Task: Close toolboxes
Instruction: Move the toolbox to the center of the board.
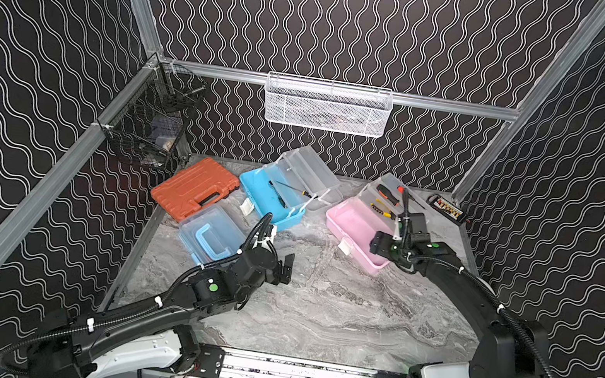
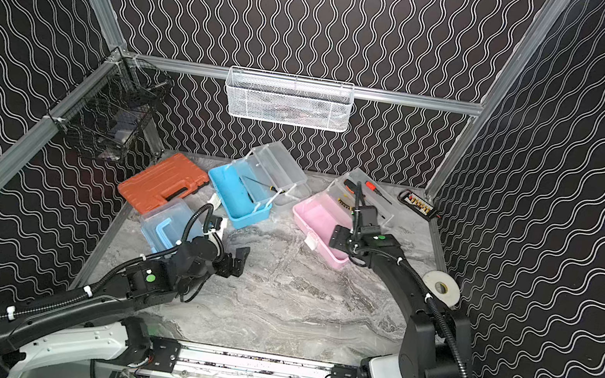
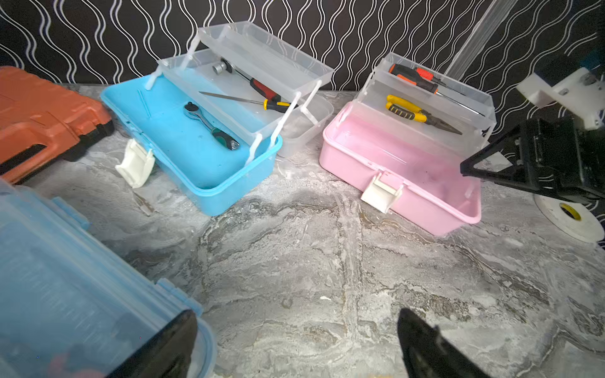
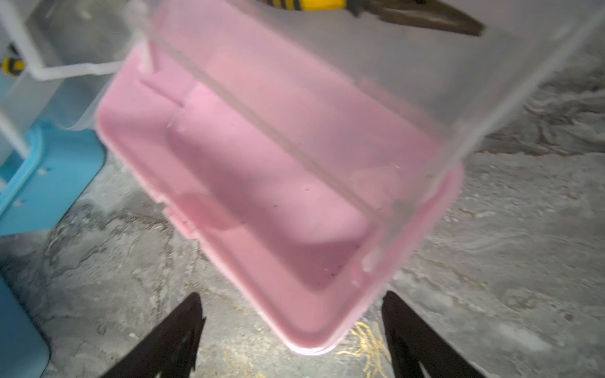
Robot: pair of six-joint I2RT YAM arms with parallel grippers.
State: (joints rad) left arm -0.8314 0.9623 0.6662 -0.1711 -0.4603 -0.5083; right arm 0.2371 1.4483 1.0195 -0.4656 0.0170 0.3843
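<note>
Toolboxes stand toward the back of the table (image 1: 334,316). The pink box (image 1: 353,222) on the right and a blue box (image 1: 263,192) in the middle both gape, trays fanned out with tools inside. A second blue box (image 1: 205,230) on the left has its lid down. Your right gripper (image 4: 291,294) hangs over the pink box's corner, jaws apart, empty. Your left gripper (image 3: 298,312) is spread wide, empty, just beside the second blue box.
</note>
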